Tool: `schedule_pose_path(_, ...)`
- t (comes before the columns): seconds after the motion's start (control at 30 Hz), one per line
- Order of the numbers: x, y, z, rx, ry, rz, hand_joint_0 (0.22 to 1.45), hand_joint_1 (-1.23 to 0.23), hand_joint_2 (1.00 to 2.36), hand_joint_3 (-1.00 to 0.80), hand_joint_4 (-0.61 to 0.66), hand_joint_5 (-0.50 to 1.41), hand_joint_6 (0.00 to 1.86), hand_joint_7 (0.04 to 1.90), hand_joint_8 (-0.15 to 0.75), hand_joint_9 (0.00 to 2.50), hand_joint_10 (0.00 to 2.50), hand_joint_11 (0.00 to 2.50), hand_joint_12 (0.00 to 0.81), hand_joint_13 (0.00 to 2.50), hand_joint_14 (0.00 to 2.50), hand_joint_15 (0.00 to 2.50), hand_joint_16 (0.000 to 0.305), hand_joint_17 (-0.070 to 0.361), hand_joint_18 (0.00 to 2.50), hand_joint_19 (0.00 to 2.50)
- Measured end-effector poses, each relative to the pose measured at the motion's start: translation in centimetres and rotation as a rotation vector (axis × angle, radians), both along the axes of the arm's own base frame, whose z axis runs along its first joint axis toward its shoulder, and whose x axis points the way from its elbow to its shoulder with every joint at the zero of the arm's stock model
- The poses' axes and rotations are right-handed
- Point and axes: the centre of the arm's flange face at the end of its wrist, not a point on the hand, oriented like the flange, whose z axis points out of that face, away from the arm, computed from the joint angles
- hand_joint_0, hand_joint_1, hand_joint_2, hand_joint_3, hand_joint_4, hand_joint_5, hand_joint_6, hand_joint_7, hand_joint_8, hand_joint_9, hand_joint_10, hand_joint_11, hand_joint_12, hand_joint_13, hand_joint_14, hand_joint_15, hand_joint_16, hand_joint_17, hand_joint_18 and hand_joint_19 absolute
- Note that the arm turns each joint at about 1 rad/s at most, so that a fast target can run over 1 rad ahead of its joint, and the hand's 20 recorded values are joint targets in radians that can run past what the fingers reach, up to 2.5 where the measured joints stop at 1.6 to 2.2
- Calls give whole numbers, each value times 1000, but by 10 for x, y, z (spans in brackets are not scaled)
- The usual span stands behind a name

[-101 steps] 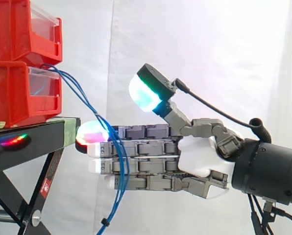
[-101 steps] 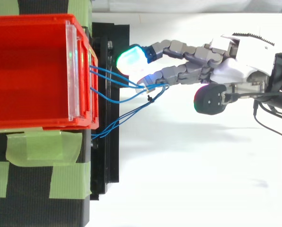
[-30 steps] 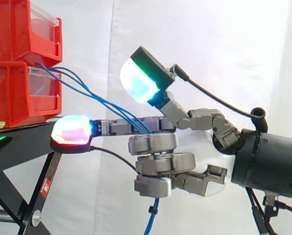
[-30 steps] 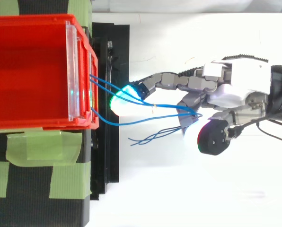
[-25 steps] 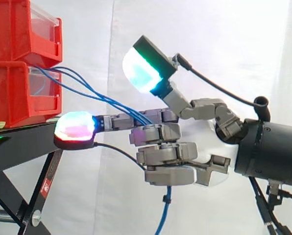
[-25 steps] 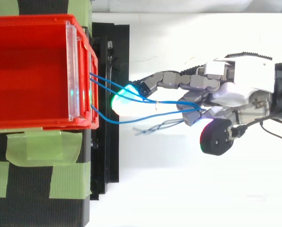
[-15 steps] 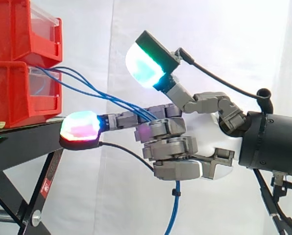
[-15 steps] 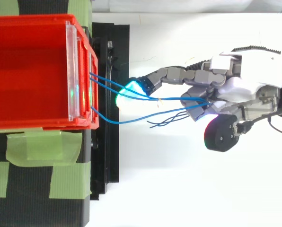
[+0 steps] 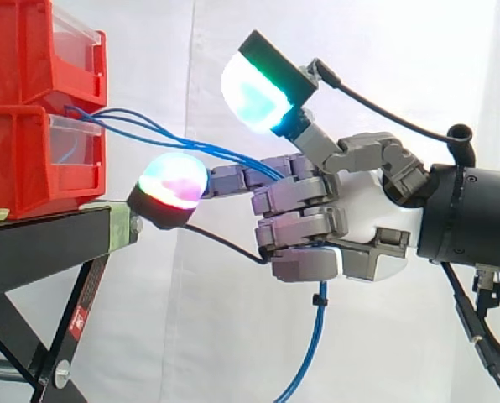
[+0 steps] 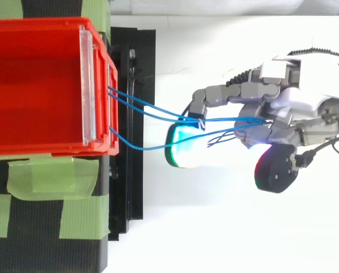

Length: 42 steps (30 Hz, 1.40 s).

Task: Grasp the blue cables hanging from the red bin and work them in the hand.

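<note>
Beyond the front edge of the red bin, fingers of the hand clamp blue cables.

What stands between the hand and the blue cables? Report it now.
Nothing visible does. The hand is shut on the blue cables, curled round them out in front of the red bin.

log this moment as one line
hand: shut on blue cables | cables: span from red bin to hand | loose ends: hang below hand
</note>
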Motion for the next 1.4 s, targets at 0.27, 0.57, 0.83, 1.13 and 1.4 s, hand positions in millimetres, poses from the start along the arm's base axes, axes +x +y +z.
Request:
schedule_pose_path(0.27, -2, -1, 1, -12, 20, -5, 888, -684, 1004, -920, 203, 59, 503, 1178, 404, 1575, 2500, 2500, 577, 1816, 2500, 1705, 178, 133, 2233, 740)
schedule_pose_path(0.57, -8, 0, -5, -28, 78, -2, 883, -677, 1000, -987, 219, 51, 483, 1161, 402, 1597, 2500, 2500, 572, 1820, 2500, 1703, 176, 132, 2245, 720)
schedule_pose_path(0.83, -8, -2, -5, -25, 82, -7, 882, -675, 1000, -1000, 221, 50, 462, 1161, 397, 1597, 2500, 2500, 572, 1820, 2500, 1703, 175, 131, 2240, 716)
schedule_pose_path(1.13, -8, -3, -5, -7, 81, -6, 884, -671, 1002, -957, 218, 51, 460, 1168, 397, 1602, 2500, 2500, 570, 1819, 2500, 1697, 171, 129, 2236, 691)
schedule_pose_path(1.4, -10, -7, 9, 33, 53, -6, 895, -666, 1004, -909, 222, 52, 477, 1159, 397, 1602, 2500, 2500, 554, 1801, 2500, 1663, 169, 127, 2225, 688)
